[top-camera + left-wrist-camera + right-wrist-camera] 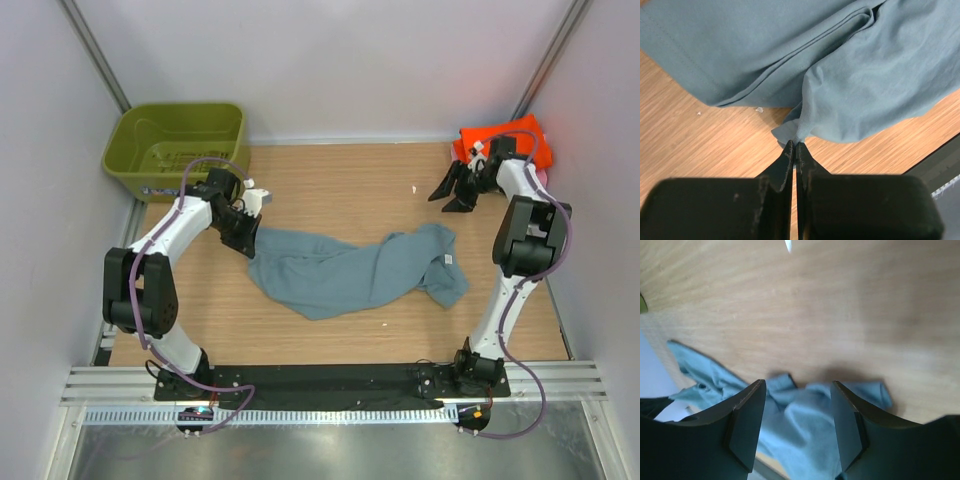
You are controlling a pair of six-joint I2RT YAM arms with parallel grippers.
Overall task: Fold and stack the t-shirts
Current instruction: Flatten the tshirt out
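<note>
Left claw [796, 144]: pinched shut on a corner of the blue-grey t-shirt [350, 270].
Right claw [797, 390]: fingers spread apart, just beside the orange t-shirt [520, 135].
Blue-grey t-shirt: crumpled across the desk's [340, 180] middle.
Orange t-shirt: far right corner.

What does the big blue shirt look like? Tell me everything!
The blue-grey shirt is soft, thin cloth, crumpled and unfolded, spread across the middle of the wooden table. A small white tag shows near its right end. Stitched hems show up close. The left arm's fingers pinch one corner at its left edge.
</note>
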